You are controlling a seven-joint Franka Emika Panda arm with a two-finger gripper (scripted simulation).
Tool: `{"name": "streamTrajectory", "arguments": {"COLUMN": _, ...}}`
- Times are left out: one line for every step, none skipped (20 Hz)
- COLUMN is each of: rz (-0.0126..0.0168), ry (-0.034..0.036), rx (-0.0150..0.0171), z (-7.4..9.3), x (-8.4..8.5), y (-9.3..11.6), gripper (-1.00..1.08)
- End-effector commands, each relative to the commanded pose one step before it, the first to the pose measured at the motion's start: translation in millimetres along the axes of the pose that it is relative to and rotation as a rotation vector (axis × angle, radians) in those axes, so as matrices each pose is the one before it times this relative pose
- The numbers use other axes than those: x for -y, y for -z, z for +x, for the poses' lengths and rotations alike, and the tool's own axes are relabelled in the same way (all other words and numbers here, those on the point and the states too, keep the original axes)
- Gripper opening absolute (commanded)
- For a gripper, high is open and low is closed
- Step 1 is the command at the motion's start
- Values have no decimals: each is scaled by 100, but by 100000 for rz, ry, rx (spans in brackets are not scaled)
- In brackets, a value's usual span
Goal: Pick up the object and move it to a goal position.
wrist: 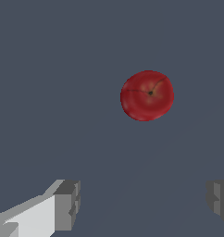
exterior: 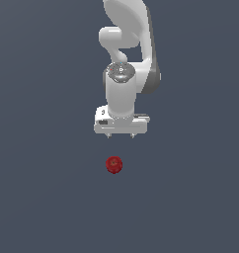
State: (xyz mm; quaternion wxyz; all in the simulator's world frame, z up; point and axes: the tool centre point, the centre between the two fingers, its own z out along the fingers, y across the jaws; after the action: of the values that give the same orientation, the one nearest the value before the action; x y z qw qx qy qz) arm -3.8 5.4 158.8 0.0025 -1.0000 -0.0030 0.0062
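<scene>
A small glossy dark-red apple with a dimpled top and tiny stem lies on the flat grey surface. In the wrist view the apple shows from above, stem up. My white gripper hangs above the surface, behind the apple in the exterior view and apart from it. The jaws are open and empty. In the wrist view the gripper shows two grey fingertips spread wide, with the apple outside the gap between them.
The white arm rises behind the gripper toward the top of the exterior view. Plain grey surface lies all around the apple.
</scene>
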Motion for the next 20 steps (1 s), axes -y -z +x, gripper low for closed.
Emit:
{"name": "streamTrajectory", "arguments": {"rz": 0, "ry": 0, "rx": 0, "z": 0, "x": -1, "y": 0, "gripper": 100}}
{"name": "streamTrajectory", "arguments": {"rz": 4, "ry": 67, "rx": -17, "z": 10, "x": 10, "y": 20, "gripper": 100}}
{"name": "streamTrajectory", "arguments": {"rz": 16, "ry": 200, "rx": -51, "z": 30, "x": 32, "y": 59, "gripper": 100}}
{"name": "streamTrajectory", "arguments": {"rz": 26, "ry": 320, "rx": -83, "z": 50, "x": 47, "y": 96, "gripper": 100}}
{"name": "streamTrajectory", "arguments": {"rz": 37, "ry": 452, "rx": -117, "z": 69, "x": 70, "y": 135, "gripper": 100}}
{"name": "streamTrajectory", "arguments": {"rz": 49, "ry": 573, "rx": -150, "z": 87, "x": 88, "y": 175, "gripper": 100}}
{"name": "streamTrajectory", "arguments": {"rz": 55, "ry": 624, "rx": -166, "z": 91, "x": 100, "y": 195, "gripper": 100}}
{"name": "streamTrajectory", "arguments": {"rz": 47, "ry": 497, "rx": -135, "z": 70, "x": 83, "y": 161, "gripper": 100}}
{"name": "streamTrajectory", "arguments": {"rz": 37, "ry": 363, "rx": -101, "z": 49, "x": 64, "y": 125, "gripper": 100}}
{"name": "streamTrajectory", "arguments": {"rz": 26, "ry": 228, "rx": -67, "z": 28, "x": 44, "y": 86, "gripper": 100}}
{"name": "streamTrajectory", "arguments": {"rz": 13, "ry": 92, "rx": -31, "z": 8, "x": 21, "y": 45, "gripper": 100}}
{"name": "streamTrajectory", "arguments": {"rz": 0, "ry": 0, "rx": 0, "z": -10, "x": 22, "y": 1, "gripper": 100}}
{"name": "streamTrajectory", "arguments": {"rz": -14, "ry": -113, "rx": 35, "z": -3, "x": -43, "y": -50, "gripper": 100}}
{"name": "streamTrajectory", "arguments": {"rz": 0, "ry": 0, "rx": 0, "z": 26, "x": -47, "y": -34, "gripper": 100}}
{"name": "streamTrajectory", "arguments": {"rz": -27, "ry": 180, "rx": 10, "z": 67, "x": -8, "y": -54, "gripper": 100}}
{"name": "streamTrajectory", "arguments": {"rz": -21, "ry": 257, "rx": -8, "z": 100, "x": -33, "y": -64, "gripper": 100}}
{"name": "streamTrajectory", "arguments": {"rz": -28, "ry": 337, "rx": -9, "z": 133, "x": -49, "y": -89, "gripper": 100}}
{"name": "streamTrajectory", "arguments": {"rz": -36, "ry": 407, "rx": -7, "z": 164, "x": -66, "y": -118, "gripper": 100}}
{"name": "streamTrajectory", "arguments": {"rz": -42, "ry": 476, "rx": -5, "z": 195, "x": -84, "y": -147, "gripper": 100}}
{"name": "streamTrajectory", "arguments": {"rz": -48, "ry": 550, "rx": -5, "z": 225, "x": -101, "y": -176, "gripper": 100}}
